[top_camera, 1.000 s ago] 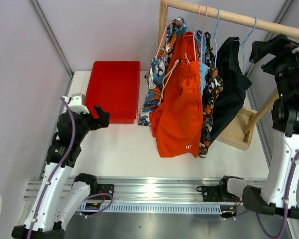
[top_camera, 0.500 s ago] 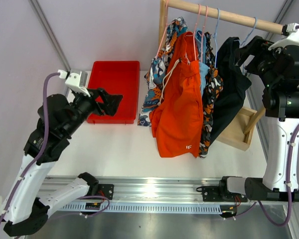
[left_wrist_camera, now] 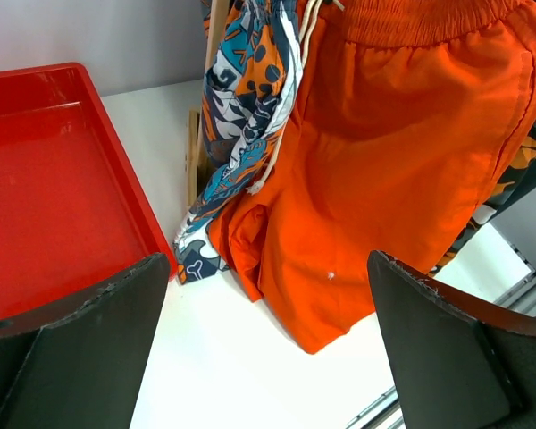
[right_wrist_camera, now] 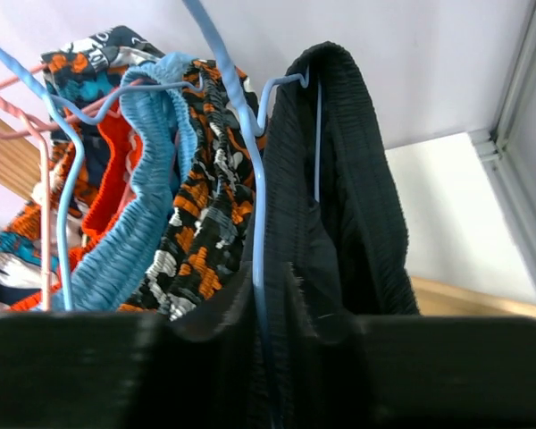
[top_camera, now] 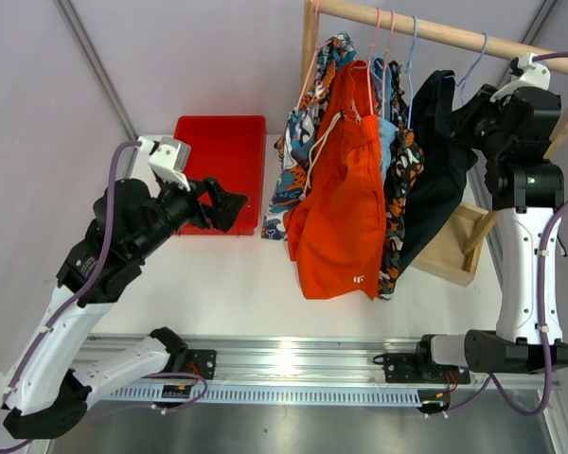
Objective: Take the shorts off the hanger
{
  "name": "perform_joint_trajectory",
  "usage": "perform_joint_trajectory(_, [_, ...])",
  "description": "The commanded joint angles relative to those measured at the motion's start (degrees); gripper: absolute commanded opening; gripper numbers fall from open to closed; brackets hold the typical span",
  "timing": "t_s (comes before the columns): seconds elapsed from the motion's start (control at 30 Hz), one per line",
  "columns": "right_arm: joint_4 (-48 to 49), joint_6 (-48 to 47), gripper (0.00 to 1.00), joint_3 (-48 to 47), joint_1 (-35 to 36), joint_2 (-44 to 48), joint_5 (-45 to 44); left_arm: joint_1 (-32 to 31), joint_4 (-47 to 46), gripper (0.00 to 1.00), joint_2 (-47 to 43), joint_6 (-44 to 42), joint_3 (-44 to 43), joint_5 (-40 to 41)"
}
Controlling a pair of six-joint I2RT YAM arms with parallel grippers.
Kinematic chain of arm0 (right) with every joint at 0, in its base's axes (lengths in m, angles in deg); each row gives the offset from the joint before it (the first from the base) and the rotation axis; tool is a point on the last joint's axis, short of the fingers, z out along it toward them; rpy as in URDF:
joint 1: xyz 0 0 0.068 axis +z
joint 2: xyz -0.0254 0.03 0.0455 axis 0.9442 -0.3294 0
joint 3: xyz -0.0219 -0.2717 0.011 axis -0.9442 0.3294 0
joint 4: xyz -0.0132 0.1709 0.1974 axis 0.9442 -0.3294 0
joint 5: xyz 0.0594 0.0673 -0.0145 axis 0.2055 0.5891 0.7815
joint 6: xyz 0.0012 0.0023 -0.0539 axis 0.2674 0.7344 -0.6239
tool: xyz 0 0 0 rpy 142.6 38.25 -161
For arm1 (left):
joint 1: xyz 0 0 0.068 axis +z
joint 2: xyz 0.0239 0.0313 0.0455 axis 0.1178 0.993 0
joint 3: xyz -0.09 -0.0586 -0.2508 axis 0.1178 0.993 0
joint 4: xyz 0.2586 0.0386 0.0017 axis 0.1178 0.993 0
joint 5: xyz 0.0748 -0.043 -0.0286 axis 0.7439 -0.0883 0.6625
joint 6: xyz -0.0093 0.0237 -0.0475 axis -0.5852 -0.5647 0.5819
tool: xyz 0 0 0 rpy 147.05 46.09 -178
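Shorts [top_camera: 360,180] of five kinds are hung on hangers from a wooden rail [top_camera: 435,33] over the far right part of the tabletop [top_camera: 246,284]. Nearest the arm bases, the left pincer [top_camera: 235,206] is held above the tabletop with its fingers spread wide apart, and it is pointed toward the hanging garments. Just beyond it, a red tray [top_camera: 218,120] is set on the tabletop toward the left wall. To the right, the bright orange shorts [top_camera: 341,218] with a white drawstring are seen in front, with their hem hanging lowest. Behind them on the left, the wave print shorts [top_camera: 289,180] are hung. On the right come the light blue shorts [right_wrist_camera: 134,232], the blotched shorts [top_camera: 398,189] and, last along the rail, the black shorts [top_camera: 440,161] on a blue wire hanger [right_wrist_camera: 255,223]. At that far end, the right pincer [right_wrist_camera: 263,331] is clamped on the waistband of the black shorts. The dark fabric is bunched between its fingers, beside the hanger wire.
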Motion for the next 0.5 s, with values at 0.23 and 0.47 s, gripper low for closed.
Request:
perform_joint_trajectory(0.23, [6.8, 1.8, 0.00, -0.7, 0.5, 1.9, -0.1, -17.6, 2.2, 0.99, 6.2, -4.1, -5.4, 16.1])
perform_joint_trajectory(0.47, [9.0, 4.0, 0.00, -3.8, 1.0, 7.9, -7.9, -34.7, 0.8, 0.99, 21.4, -8.8, -21.1, 21.6])
